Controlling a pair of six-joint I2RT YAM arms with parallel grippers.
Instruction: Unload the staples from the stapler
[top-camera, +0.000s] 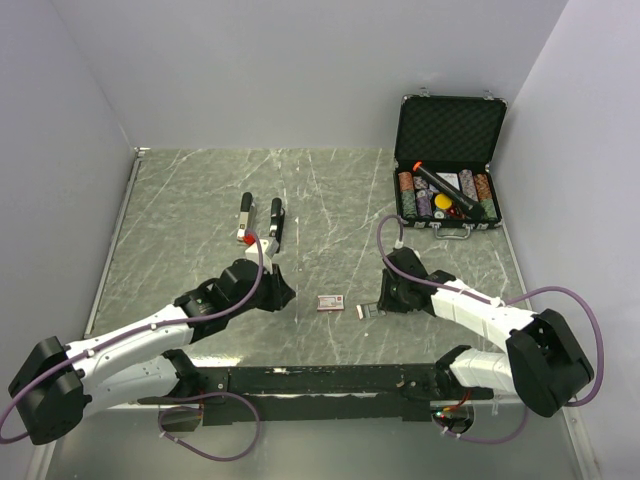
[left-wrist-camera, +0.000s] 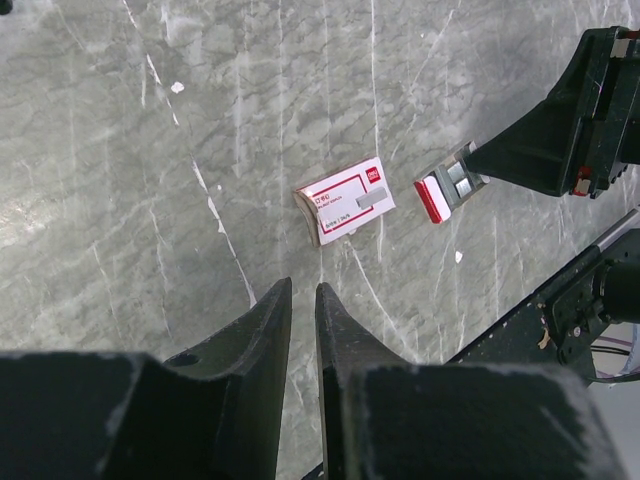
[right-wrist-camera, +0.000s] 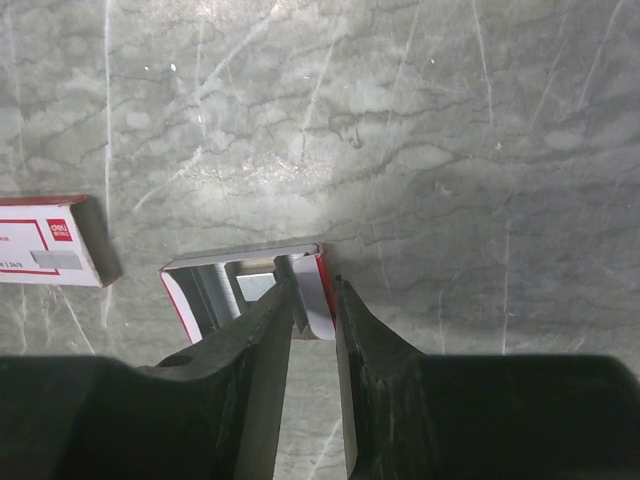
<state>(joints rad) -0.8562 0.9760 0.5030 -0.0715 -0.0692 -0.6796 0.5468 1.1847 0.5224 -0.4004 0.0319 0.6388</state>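
Two staplers lie side by side left of mid-table, one grey-white with a black end, one black. My left gripper (top-camera: 280, 294) hovers just in front of them; in the left wrist view (left-wrist-camera: 302, 287) its fingers stand a narrow gap apart over bare table with nothing between them. My right gripper (right-wrist-camera: 315, 285) is low on the table, part open around the end wall of a small open red-and-white tray (right-wrist-camera: 240, 255), one finger inside it and one outside. Grey strips that look like staples (right-wrist-camera: 212, 298) lie in that tray (left-wrist-camera: 435, 197). No staples in the staplers can be made out.
A flat red-and-white box (top-camera: 331, 301) lies between the two grippers, just left of the tray (top-camera: 367, 312). An open black case (top-camera: 450, 130) with chips and a black orange-tipped tube (top-camera: 437, 183) stands at the back right. White walls enclose the table.
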